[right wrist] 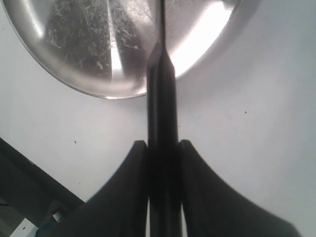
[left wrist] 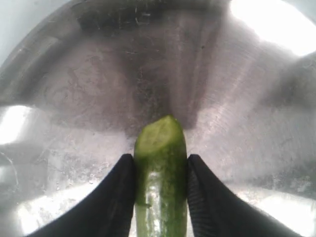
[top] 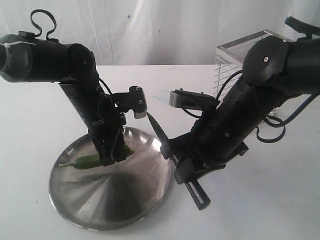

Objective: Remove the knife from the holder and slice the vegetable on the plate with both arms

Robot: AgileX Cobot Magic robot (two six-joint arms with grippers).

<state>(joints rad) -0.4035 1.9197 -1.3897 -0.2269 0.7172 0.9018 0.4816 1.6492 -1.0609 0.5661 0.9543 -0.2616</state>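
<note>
The dark green vegetable (top: 86, 161) is held just above the steel plate (top: 100, 205), its thin stem toward the plate's left rim. My left gripper (top: 111, 156) is shut on it; in the left wrist view both black fingers (left wrist: 118, 192) press the sides of the vegetable (left wrist: 161, 163), whose pale cut end faces away over the plate (left wrist: 74, 98). My right gripper (top: 176, 159) is shut on the knife (top: 159, 131), black handle sticking out toward the front, blade pointing up over the plate's right rim. The right wrist view shows the knife (right wrist: 162, 108) clamped, its blade over the plate (right wrist: 74, 59). The wire holder (top: 235, 55) stands at the back right.
The white table (top: 260, 210) carries everything. Both arms lean in over the plate from either side. The holder stands behind the right arm, close to its cables.
</note>
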